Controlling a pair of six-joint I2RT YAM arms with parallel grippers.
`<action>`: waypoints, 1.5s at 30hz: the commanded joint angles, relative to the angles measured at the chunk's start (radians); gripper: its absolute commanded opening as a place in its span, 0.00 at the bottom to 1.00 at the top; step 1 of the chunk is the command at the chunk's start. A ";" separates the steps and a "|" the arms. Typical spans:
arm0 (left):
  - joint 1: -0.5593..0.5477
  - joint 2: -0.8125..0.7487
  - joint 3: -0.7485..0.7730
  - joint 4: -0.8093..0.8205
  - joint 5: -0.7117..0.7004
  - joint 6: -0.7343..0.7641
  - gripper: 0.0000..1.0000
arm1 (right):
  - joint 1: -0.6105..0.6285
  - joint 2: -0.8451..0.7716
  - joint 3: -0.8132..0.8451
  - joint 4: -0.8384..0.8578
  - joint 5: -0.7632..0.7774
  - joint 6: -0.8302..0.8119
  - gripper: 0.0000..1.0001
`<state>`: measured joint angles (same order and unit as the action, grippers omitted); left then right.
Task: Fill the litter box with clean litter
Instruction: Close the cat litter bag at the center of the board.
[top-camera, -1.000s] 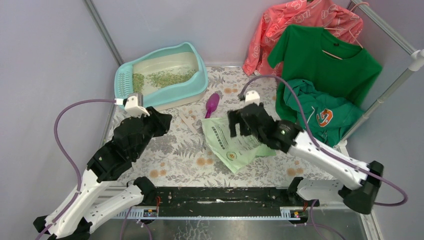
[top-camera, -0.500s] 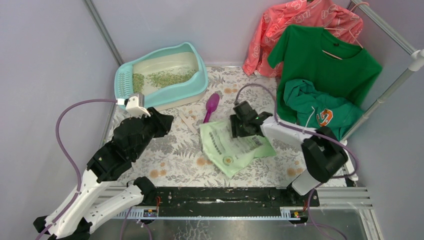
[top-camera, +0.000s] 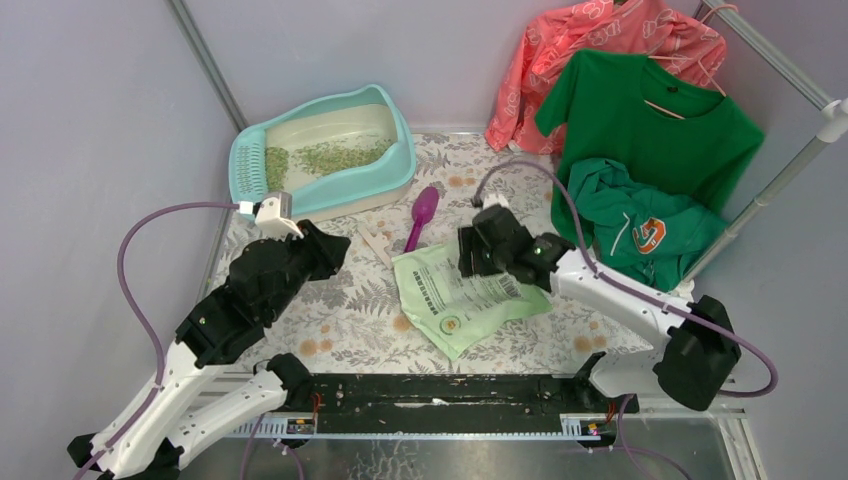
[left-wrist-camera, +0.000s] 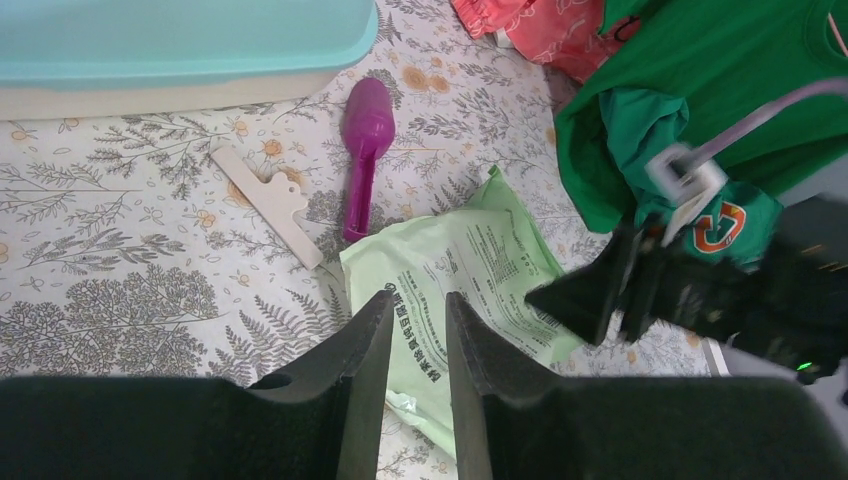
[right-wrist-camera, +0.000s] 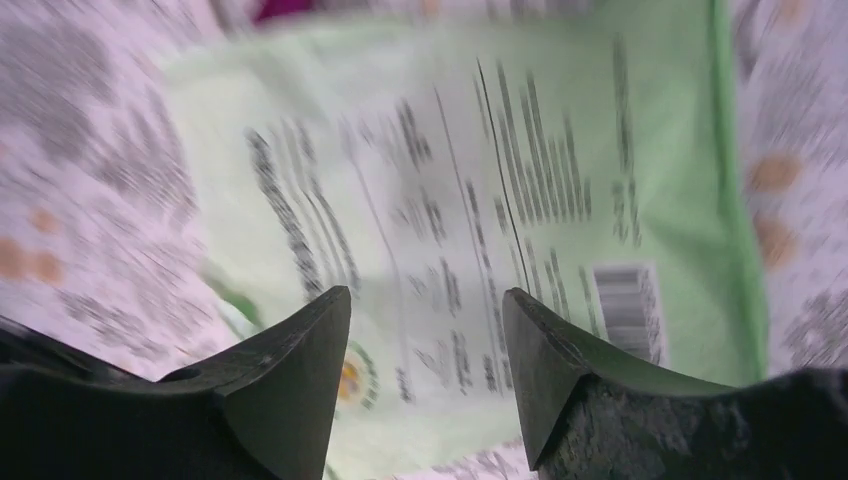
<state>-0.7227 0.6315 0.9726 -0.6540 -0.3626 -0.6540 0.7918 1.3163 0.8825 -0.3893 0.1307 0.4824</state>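
Since a second ago the right arm has folded in and swung back out, and the light green bag (top-camera: 462, 295) under it now lies flatter and slightly further left on the patterned table (top-camera: 340, 310). The right gripper (right-wrist-camera: 425, 300) hangs just above the bag's printed face, its jaws moderately apart with nothing between them. The left gripper (left-wrist-camera: 415, 300) hovers short of the bag's near edge, its jaws only a narrow slot apart and also empty. The litter box (top-camera: 404, 158) sits at the far left, well apart from the bag. The clean litter (top-camera: 335, 155) is only a thin layer in its cream basin, from the grate end nearly to the other end. Whether the bag holds more cannot be seen. It looks limp and nearly flat, so probably light, soft and slick. Pinching its flat middle would likely slip, so a corner or a sealed edge is the better hold. Loose granules will scatter easily, so any pour wants the bag's mouth right over the basin. A purple scoop (top-camera: 424, 212) lies between box and bag.
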 joint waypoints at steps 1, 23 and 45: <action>0.004 -0.010 0.000 -0.003 0.013 -0.012 0.33 | -0.003 0.070 0.270 -0.124 0.127 -0.090 0.65; 0.003 -0.016 -0.019 -0.018 0.030 -0.017 0.33 | -0.119 0.333 0.215 0.078 0.052 -0.117 0.54; 0.003 -0.012 -0.017 -0.015 0.040 -0.017 0.33 | -0.121 0.582 0.281 0.105 0.004 -0.162 0.51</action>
<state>-0.7227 0.6193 0.9623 -0.6765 -0.3351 -0.6647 0.6727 1.9041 1.2331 -0.2668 0.1562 0.3027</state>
